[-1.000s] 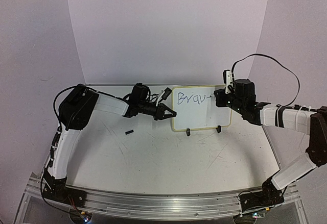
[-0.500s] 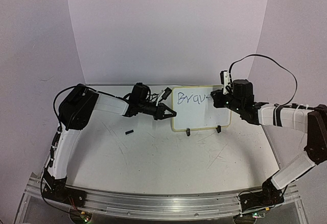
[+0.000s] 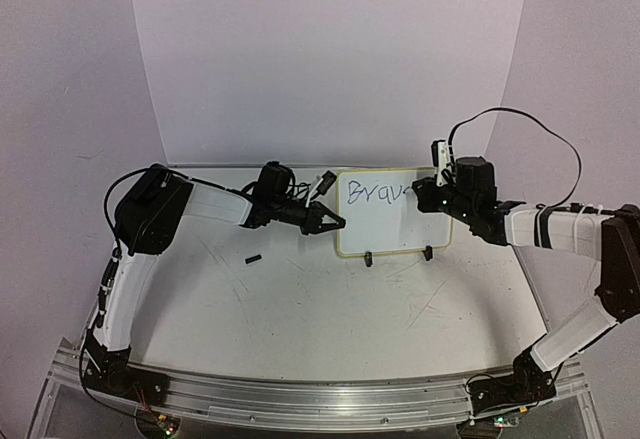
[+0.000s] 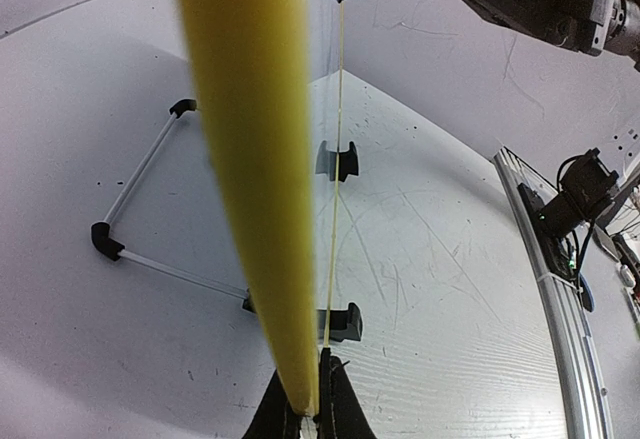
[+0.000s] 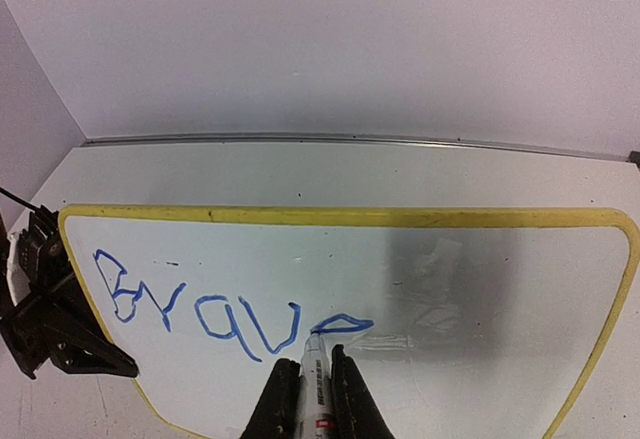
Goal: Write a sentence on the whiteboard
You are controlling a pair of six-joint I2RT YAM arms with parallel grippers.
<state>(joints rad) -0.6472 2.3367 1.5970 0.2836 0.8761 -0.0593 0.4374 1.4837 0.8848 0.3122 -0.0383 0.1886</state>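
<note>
Pale lavender walls back a scratched white surface (image 3: pixel 330 309). Your whiteboard (image 3: pixel 385 224) stands upright on it toward the far wall, between the two arms, resting on two black clip feet (image 3: pixel 369 258). Your left fingers (image 3: pixel 327 223) are clamped on the board's left edge. From the left wrist you see the cream-yellow rim (image 4: pixel 255 159) edge-on, pinched between them. That view also shows a thin rod frame (image 4: pixel 150 199) with black corner pieces behind the board, joined to its clip feet.

Your right fingers (image 3: pixel 427 197) are closed on a marker (image 5: pixel 312 389) at the board's upper right. The marker tip touches the board face at the end of the blue handwriting (image 5: pixel 200 309). It reads roughly "Brave", and the last letter is a flattened loop right at the tip. The writing runs along the upper part of the board, starting near its left edge.

A small black piece (image 3: pixel 254 257) lies on the surface left of the board, well apart from it.
</note>
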